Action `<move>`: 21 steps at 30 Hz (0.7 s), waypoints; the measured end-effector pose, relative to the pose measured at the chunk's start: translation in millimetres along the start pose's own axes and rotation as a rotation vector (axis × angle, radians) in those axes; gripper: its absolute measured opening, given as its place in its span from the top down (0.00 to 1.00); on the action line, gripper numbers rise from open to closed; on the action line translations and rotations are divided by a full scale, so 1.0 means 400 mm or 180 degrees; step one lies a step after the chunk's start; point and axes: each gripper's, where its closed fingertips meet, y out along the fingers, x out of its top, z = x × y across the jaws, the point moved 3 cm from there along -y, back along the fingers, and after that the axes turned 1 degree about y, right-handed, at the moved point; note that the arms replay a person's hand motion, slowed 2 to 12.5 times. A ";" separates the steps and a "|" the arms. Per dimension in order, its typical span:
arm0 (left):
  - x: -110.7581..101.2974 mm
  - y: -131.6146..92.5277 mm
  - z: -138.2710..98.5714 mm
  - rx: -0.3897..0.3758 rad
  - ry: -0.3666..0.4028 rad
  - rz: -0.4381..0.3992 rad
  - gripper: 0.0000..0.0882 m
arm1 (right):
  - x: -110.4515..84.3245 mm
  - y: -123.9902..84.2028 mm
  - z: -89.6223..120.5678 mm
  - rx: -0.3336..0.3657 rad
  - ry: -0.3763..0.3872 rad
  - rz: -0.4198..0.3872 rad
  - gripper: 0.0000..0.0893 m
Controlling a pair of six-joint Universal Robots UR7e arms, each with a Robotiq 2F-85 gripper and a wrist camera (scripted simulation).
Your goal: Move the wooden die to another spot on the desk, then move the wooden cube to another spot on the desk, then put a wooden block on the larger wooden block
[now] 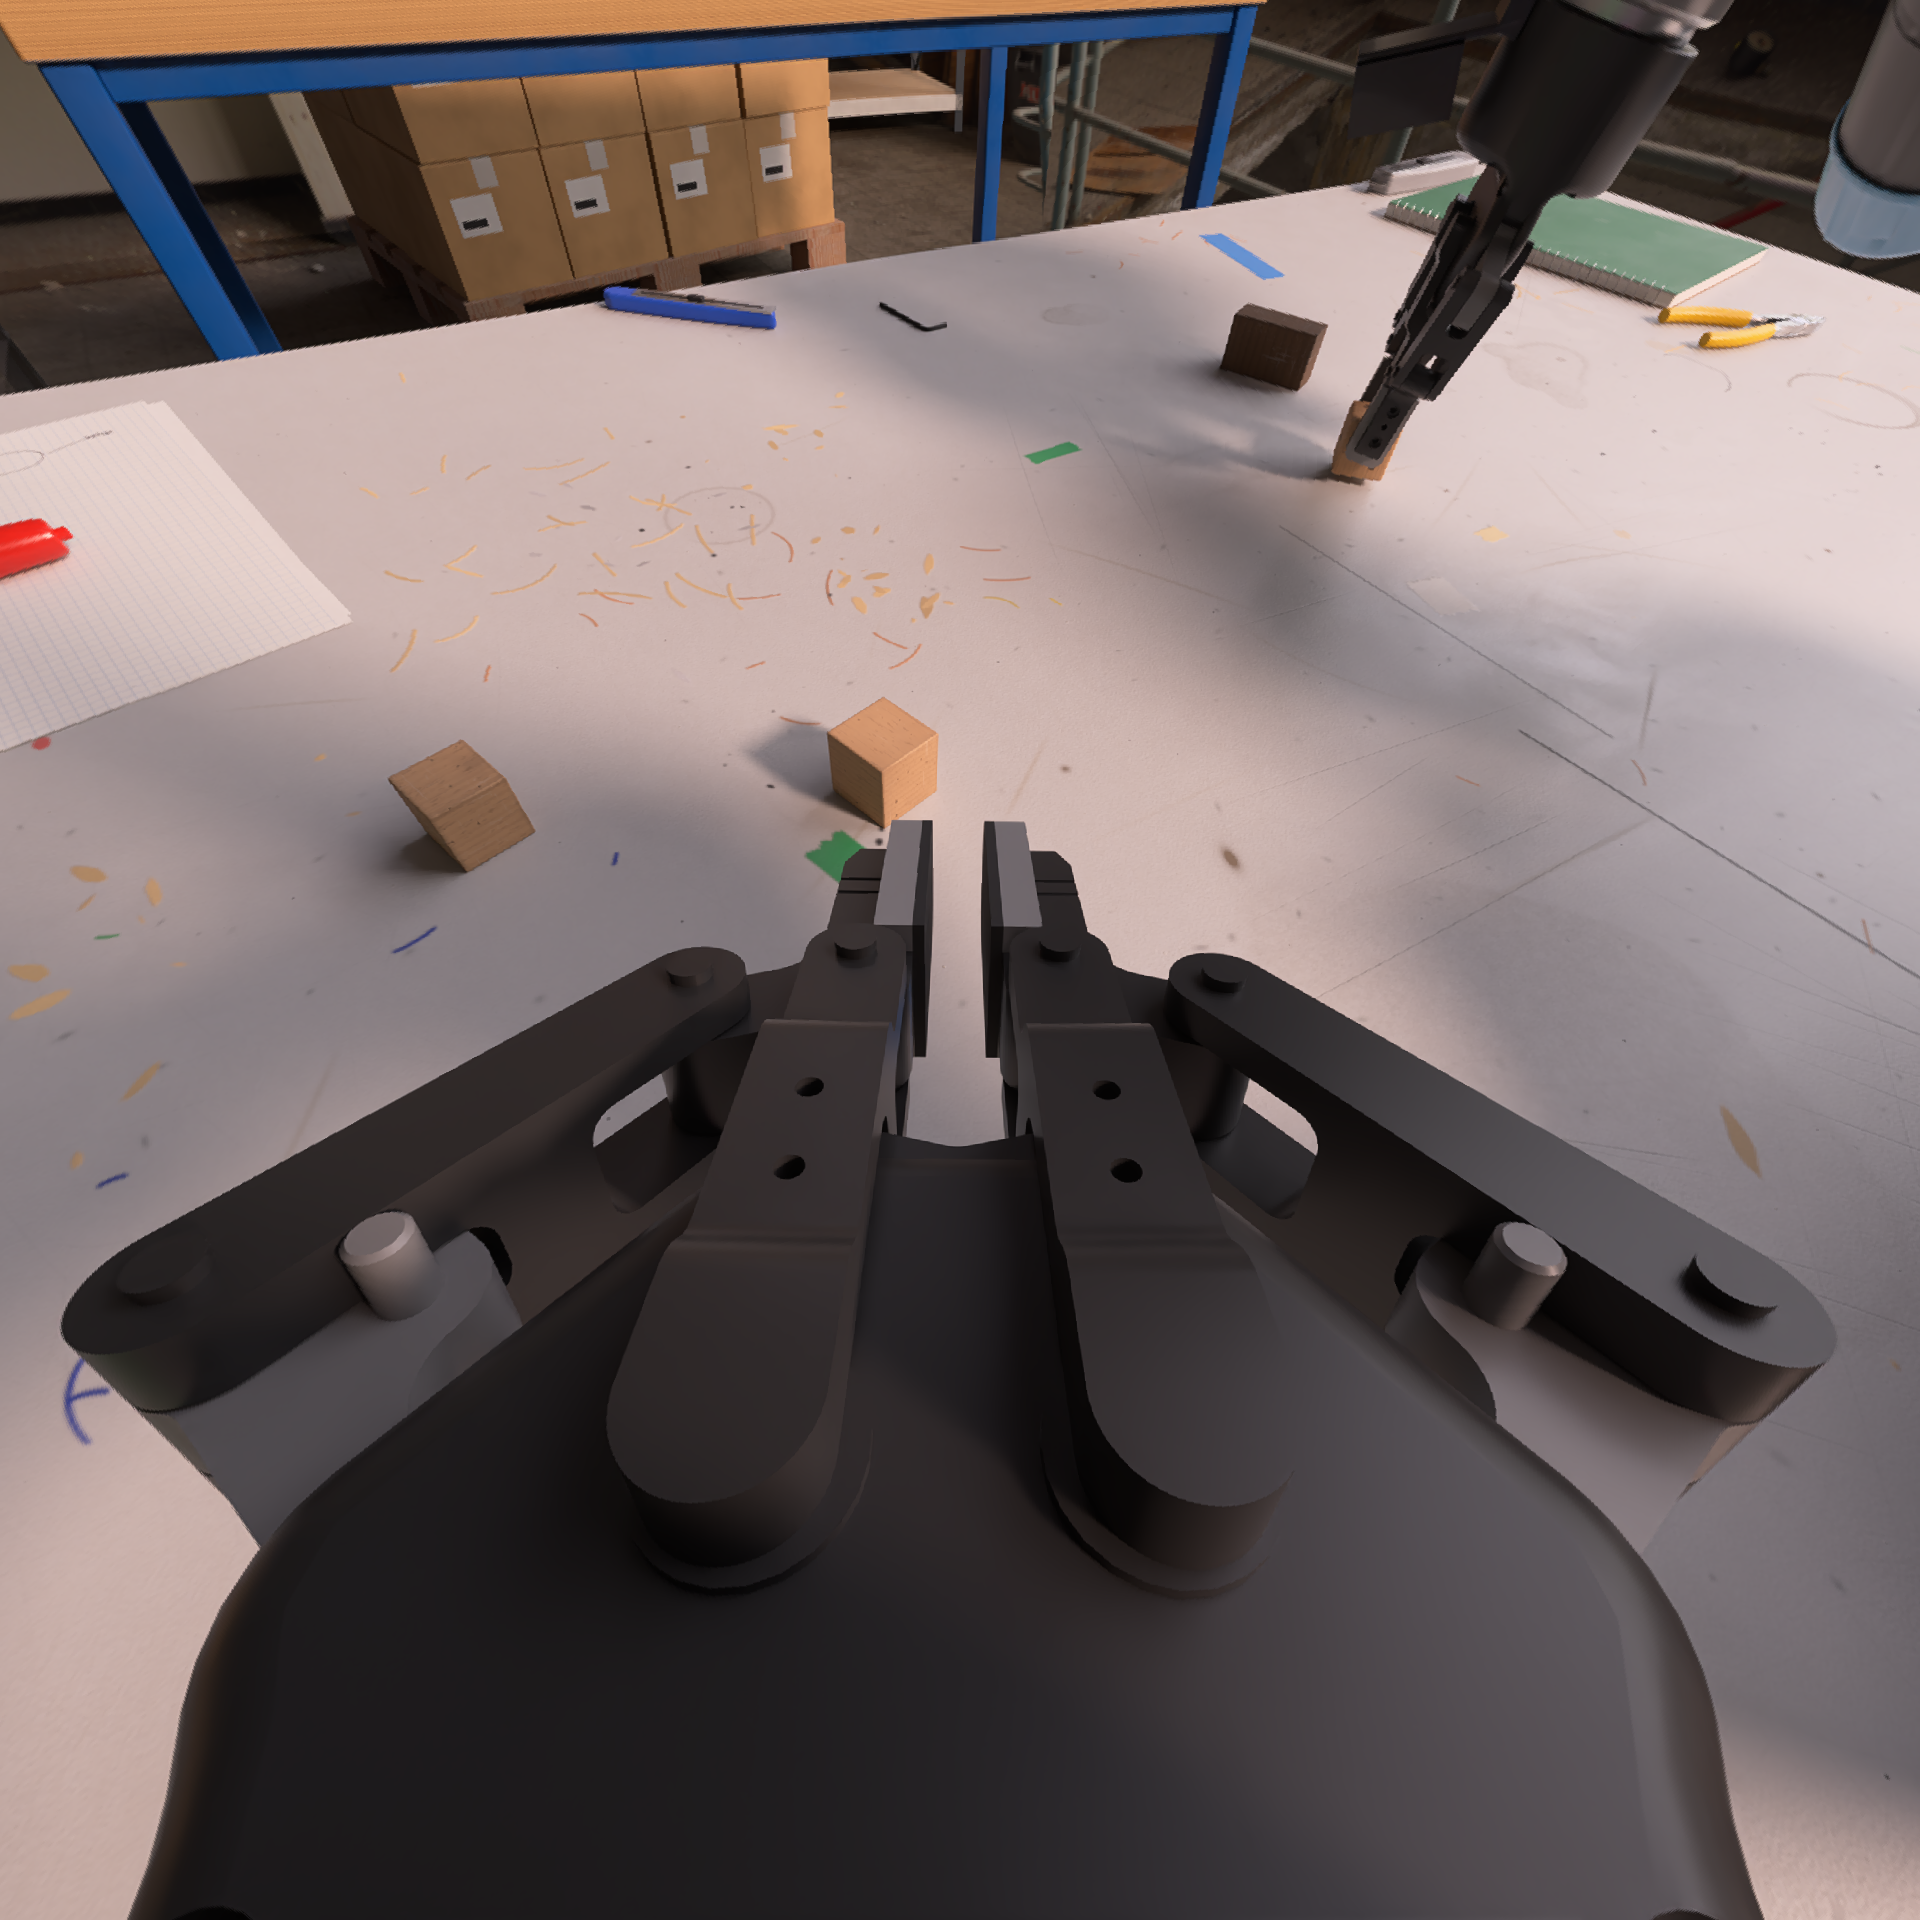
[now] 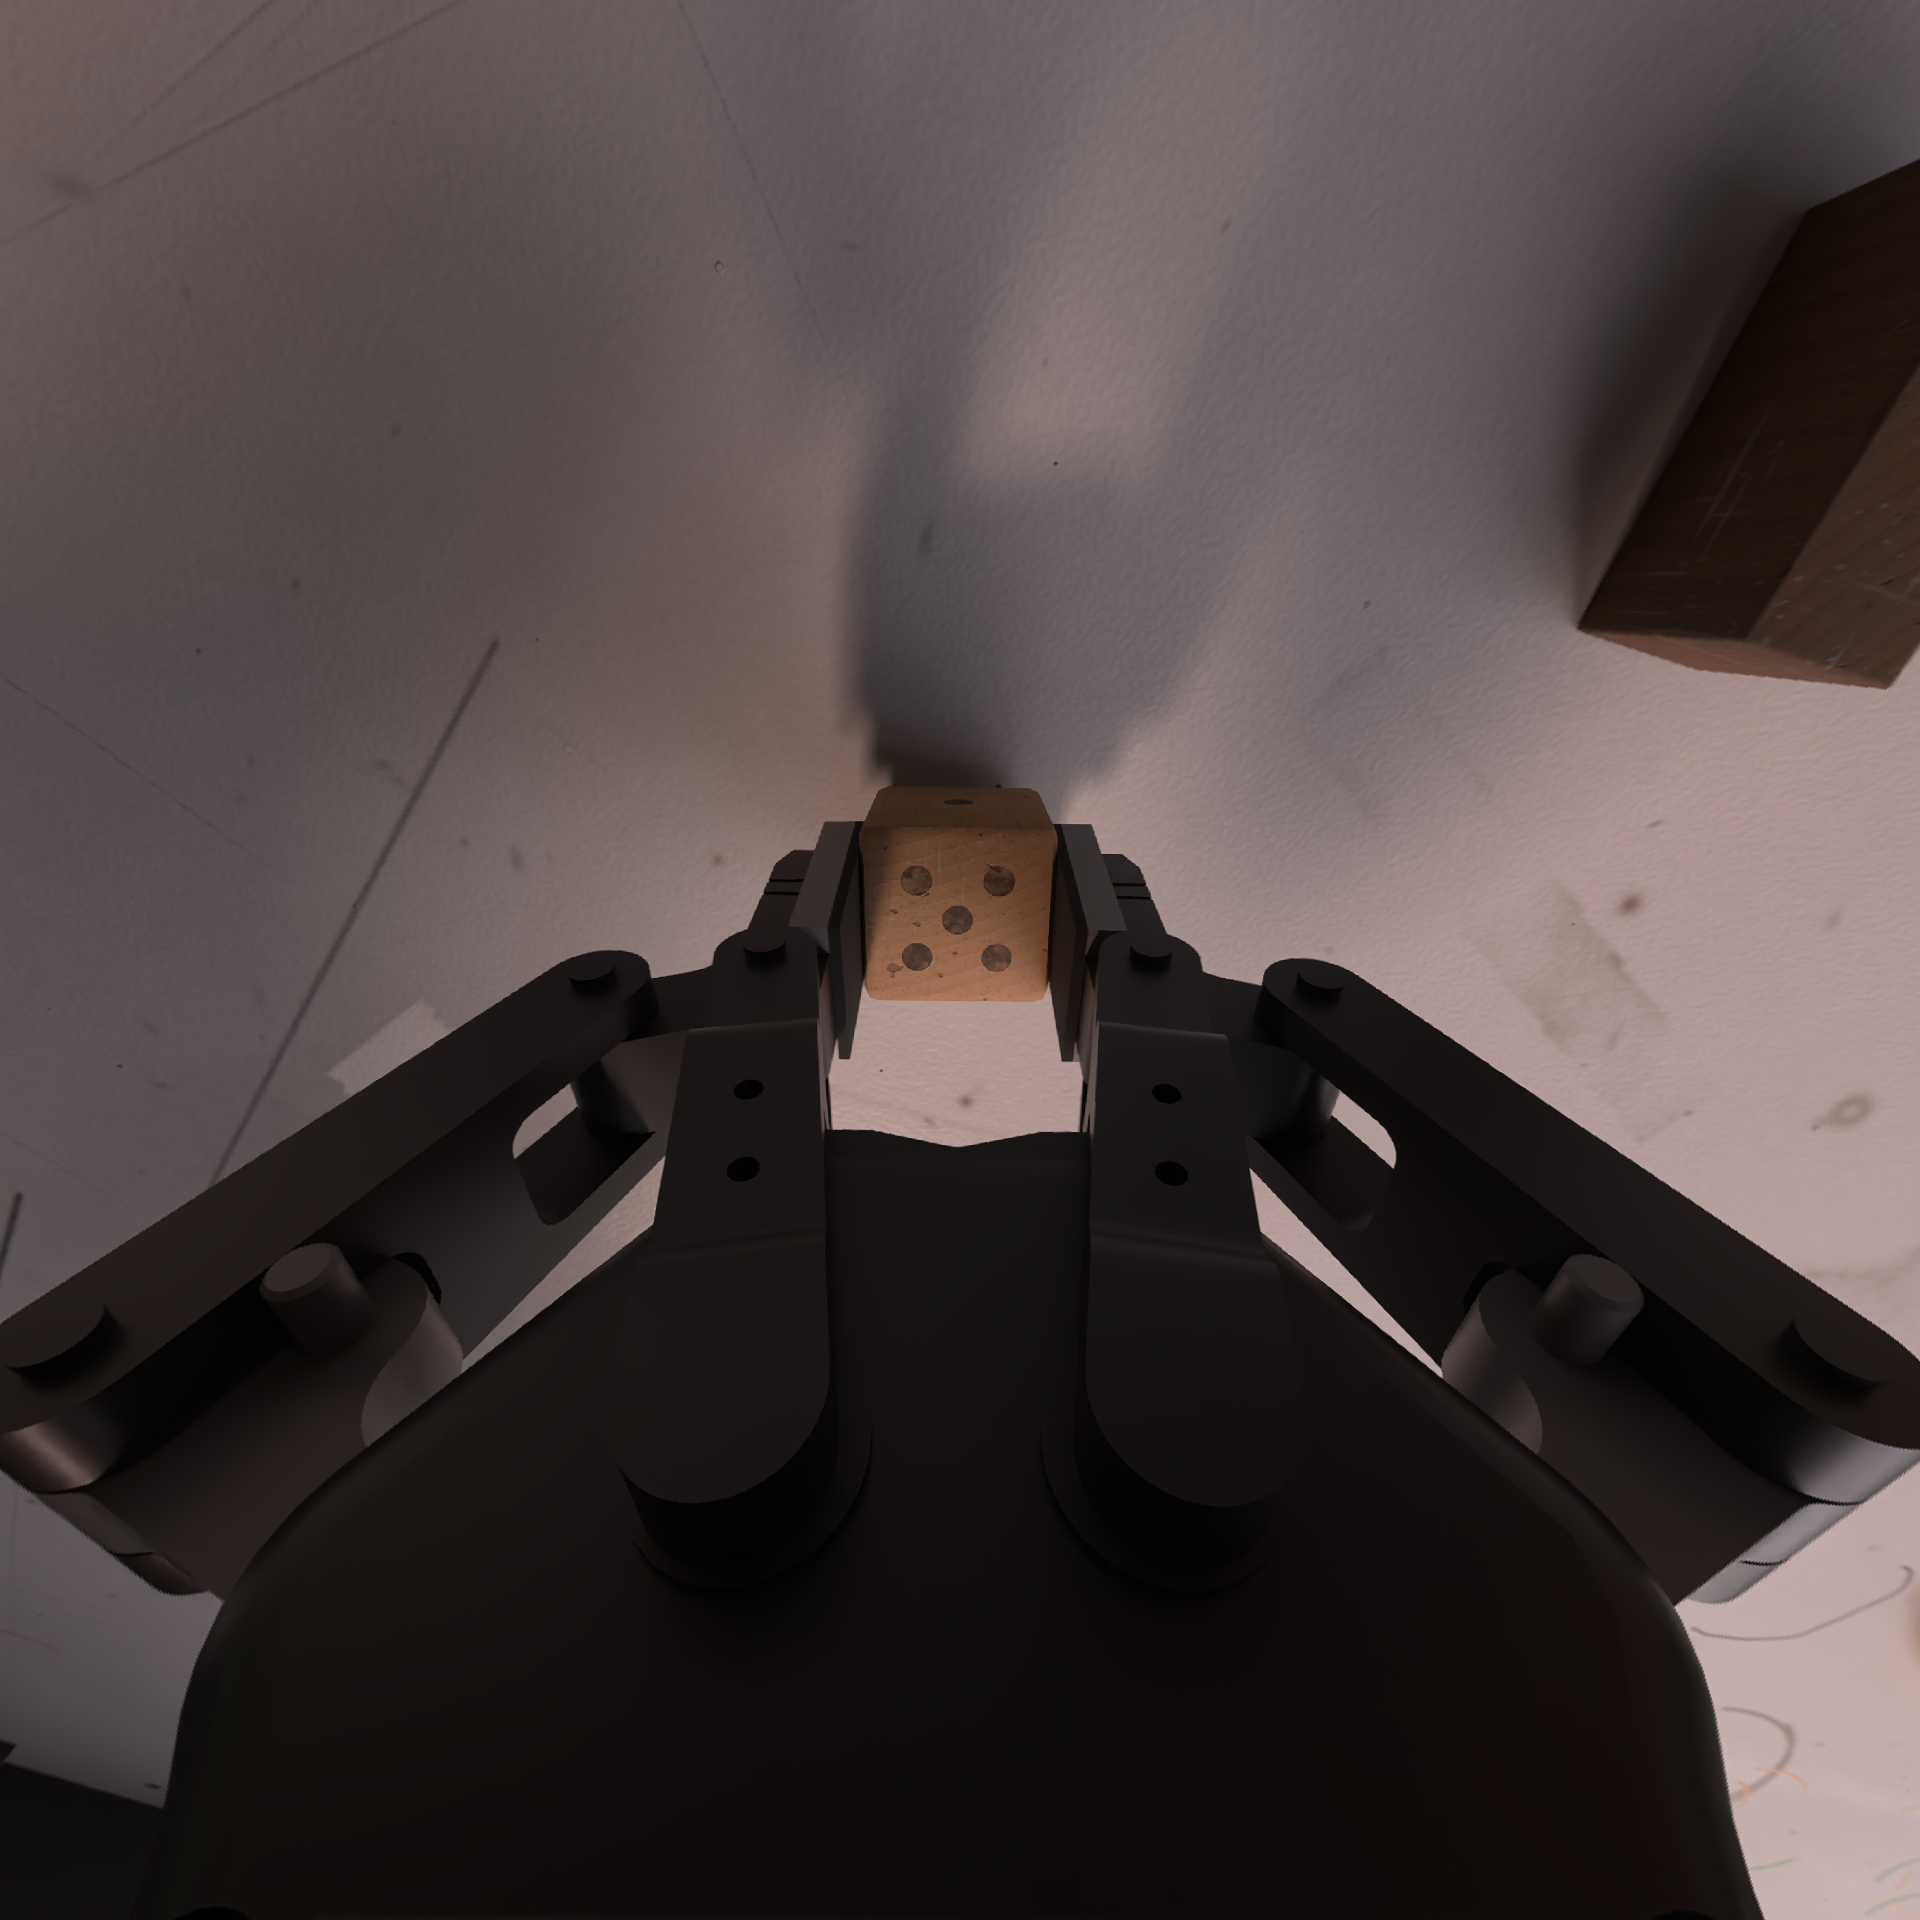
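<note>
My right gripper (image 2: 958, 844) is shut on the light wooden die (image 2: 956, 914), with its pads on the die's two sides, low at the desk surface. In the left wrist view the right gripper (image 1: 1374, 449) and the die (image 1: 1356, 462) are at the far right. A dark larger wooden block (image 1: 1273, 345) lies just beyond them; it also shows in the right wrist view (image 2: 1787, 468). My left gripper (image 1: 958, 831) is empty, its jaws nearly together with a narrow gap. A light wooden cube (image 1: 883, 758) sits just ahead of it. A tilted wooden block (image 1: 462, 805) lies to the left.
On the white desk (image 1: 1247, 727) lie a green notebook (image 1: 1590, 244), yellow pliers (image 1: 1730, 324), a blue utility knife (image 1: 691, 307), a black hex key (image 1: 912, 317), and graph paper (image 1: 135, 561) with a red marker (image 1: 31, 545). Wood shavings are scattered mid-desk. Cardboard boxes (image 1: 603, 177) stand beyond the far edge.
</note>
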 end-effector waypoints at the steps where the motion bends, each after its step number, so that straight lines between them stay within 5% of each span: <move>1: 0.000 0.000 0.000 -0.0001 0.0000 0.0000 0.90 | 0.001 -0.003 -0.001 -0.0024 -0.0019 -0.0009 0.64; 4: -0.001 0.000 0.000 -0.0003 -0.0003 0.0003 0.90 | 0.004 -0.015 -0.007 -0.0104 -0.0073 -0.0033 0.05; 13: -0.005 -0.001 0.003 -0.0008 -0.0020 0.0015 0.90 | 0.021 -0.091 -0.029 -0.0394 -0.0209 -0.0194 0.04; 21: -0.006 -0.003 0.005 0.0003 -0.0033 0.0015 0.90 | 0.064 -0.212 -0.034 -0.0638 -0.0249 -0.0632 0.04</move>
